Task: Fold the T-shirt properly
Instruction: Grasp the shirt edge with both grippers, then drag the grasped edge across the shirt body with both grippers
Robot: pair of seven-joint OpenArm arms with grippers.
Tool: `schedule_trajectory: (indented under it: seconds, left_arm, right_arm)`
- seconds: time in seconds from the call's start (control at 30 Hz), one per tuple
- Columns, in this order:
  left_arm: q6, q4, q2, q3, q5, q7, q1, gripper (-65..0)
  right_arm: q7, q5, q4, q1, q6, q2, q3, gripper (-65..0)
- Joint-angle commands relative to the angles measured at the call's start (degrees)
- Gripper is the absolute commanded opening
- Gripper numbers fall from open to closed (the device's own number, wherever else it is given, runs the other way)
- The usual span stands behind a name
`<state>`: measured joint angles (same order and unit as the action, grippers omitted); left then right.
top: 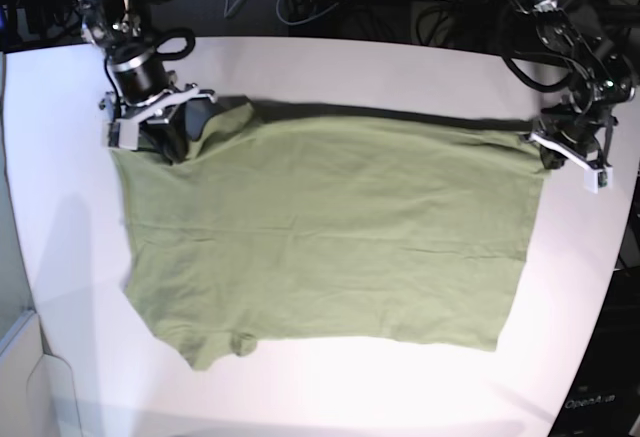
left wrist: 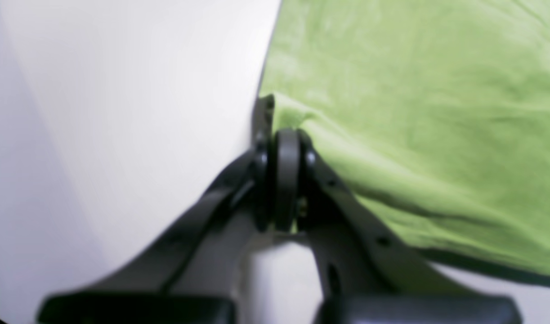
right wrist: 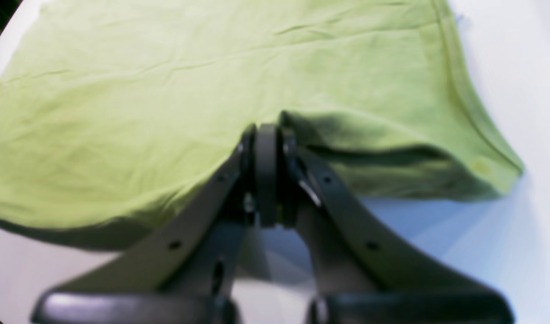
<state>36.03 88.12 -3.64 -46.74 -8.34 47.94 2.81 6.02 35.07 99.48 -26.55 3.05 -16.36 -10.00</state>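
Across the middle of the base view, the T-shirt (top: 330, 227) is lying spread out on the white table (top: 330, 387), its far edge running along the upper part of the frame and a sleeve showing at the lower left. At the upper left of that view, the right gripper (top: 160, 122) is pinching the far corner of the cloth, and in the right wrist view its jaws are sitting closed on a raised tuck of fabric, with the shirt (right wrist: 167, 112) fanning away toward the top of the frame. At the right edge of the base view, the left gripper (top: 548, 145) is clamped narrow on the opposite far corner; in the left wrist view it (left wrist: 286, 135) is biting the hem where the green cloth (left wrist: 414, 112) is meeting the bare tabletop (left wrist: 122, 112).

By its look the shirt is light, soft and limp, lightly wrinkled, and it will likely be sagging and draping between the two holds rather than keeping any shape. Holding it at the two far corners seems sound, since that edge can be carried as one line toward the near hem; a grip on a single layer could be slipping, so both layers are worth pinching.
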Motion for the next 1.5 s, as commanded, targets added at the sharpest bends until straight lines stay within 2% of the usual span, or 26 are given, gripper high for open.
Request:
schedule_trajectory:
  seconds: [0.0,0.27,0.57,0.7,0.8,1.0,1.47]
  left_arm:
    - [0.1,0.7,-0.8,-0.1,-0.9,-1.4,-1.8,-63.2]
    - [-0.6,0.5,-0.9,2.9,-0.8,-0.2,-5.8,-63.2]
    - [-0.7,0.4,-0.9,3.0,-0.5,2.0,-10.0,-63.2]
    - [-0.7,0.2,-0.8,2.9,4.6,2.0,-12.9,-63.3]
    - [-0.7,-2.2,-0.6,2.8,8.9,2.0,-15.6,-63.3]
    - [-0.7,-6.4,-0.8,3.2,11.8,1.9,-19.8,-63.3]
    - [-0.7,-16.8,-1.0,3.3,11.8,1.6,-28.4,-63.3]
  right_arm:
    - [-1.3,0.2,1.1,1.5,0.3,-0.6,0.4,-64.4]
    - [4.2,0.1,1.0,8.1,0.3,-0.7,0.4,-64.4]
    - [9.7,0.1,0.7,15.4,0.3,-0.7,1.3,-64.4]
    - [12.2,0.1,0.1,17.8,0.3,-0.5,4.0,-64.4]
    - [12.7,0.1,-1.7,20.0,0.3,-0.5,5.0,-64.4]
    - [12.7,0.1,-5.1,22.6,0.3,-0.6,4.9,-64.4]
    - [12.6,0.1,-12.5,28.8,0.4,-0.3,4.6,-64.4]
